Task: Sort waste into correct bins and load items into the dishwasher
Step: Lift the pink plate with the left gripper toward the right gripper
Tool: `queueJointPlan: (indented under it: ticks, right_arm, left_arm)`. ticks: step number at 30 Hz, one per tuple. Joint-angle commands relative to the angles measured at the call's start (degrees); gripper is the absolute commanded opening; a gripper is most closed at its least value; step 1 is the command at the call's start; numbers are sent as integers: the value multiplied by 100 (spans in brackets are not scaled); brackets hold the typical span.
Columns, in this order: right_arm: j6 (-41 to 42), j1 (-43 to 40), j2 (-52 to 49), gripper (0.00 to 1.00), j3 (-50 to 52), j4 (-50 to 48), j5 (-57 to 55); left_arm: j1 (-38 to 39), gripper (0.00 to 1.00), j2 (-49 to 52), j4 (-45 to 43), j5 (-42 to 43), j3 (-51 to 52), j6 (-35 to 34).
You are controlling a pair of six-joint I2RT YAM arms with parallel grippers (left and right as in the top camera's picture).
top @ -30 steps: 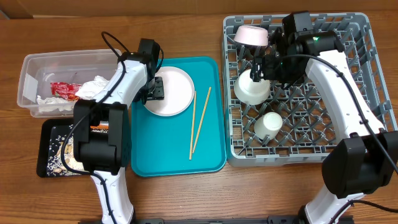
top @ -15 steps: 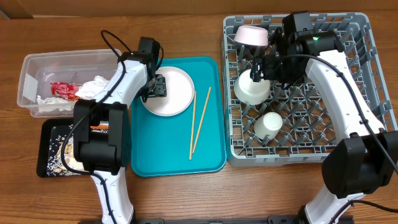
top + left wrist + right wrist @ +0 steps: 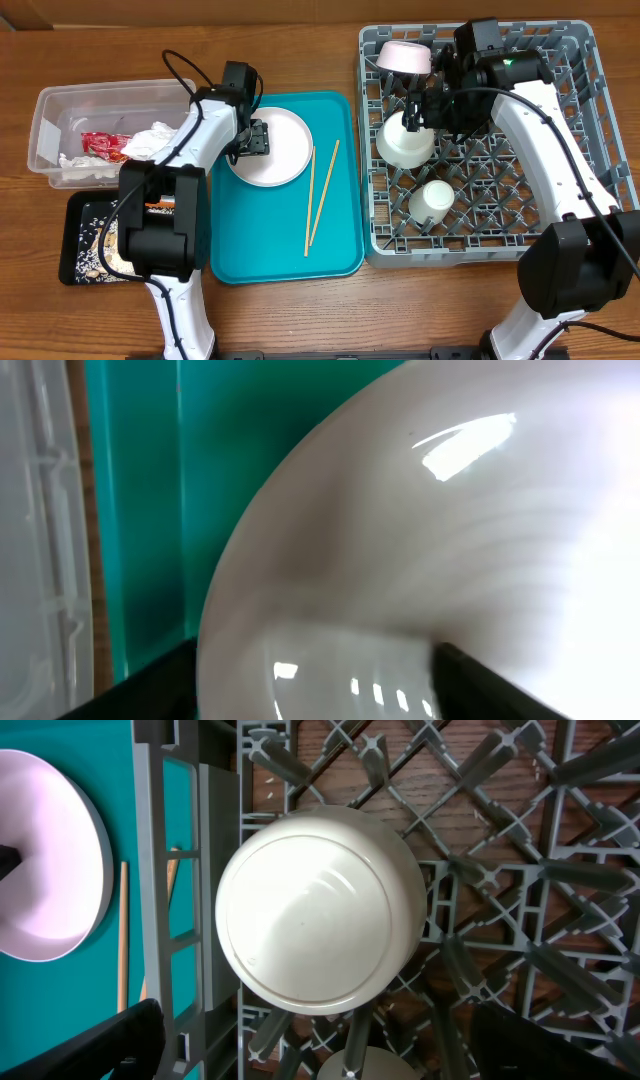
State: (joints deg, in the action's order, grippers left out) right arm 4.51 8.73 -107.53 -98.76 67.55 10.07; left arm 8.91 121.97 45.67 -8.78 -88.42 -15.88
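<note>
A brown wooden table (image 3: 300,320) with visible grain fills the background under even, bright light.

The tub (image 3: 100,130) is sitting far left, with the shallow tray (image 3: 80,240) lying right in front of it. The serving tray (image 3: 285,235) is sitting mid-table, carrying the plate (image 3: 280,150) back-left and the chopsticks (image 3: 318,195) just right of it. The dish rack (image 3: 560,200) is sitting on the right, holding two bowls (image 3: 405,145) and a cup (image 3: 435,198) along its left side.
</note>
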Motion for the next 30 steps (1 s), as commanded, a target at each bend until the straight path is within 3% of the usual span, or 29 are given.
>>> queueJointPlan:
  ticks: [1, 9, 15, 30]
  right_arm:
    - [11, 20, 177, 100, 2, -15, 11]
    - [13, 20, 177, 100, 2, -15, 11]
    - [13, 20, 177, 100, 2, -15, 9]
    - [11, 20, 177, 100, 2, -15, 9]
  left_arm:
    - [0, 53, 55, -37, -61, 223, -2]
    - [0, 4, 55, -90, -79, 219, 2]
    - [0, 4, -24, 254, -114, -153, 7]
    - [13, 4, -479, 2175, -59, -2503, -385]
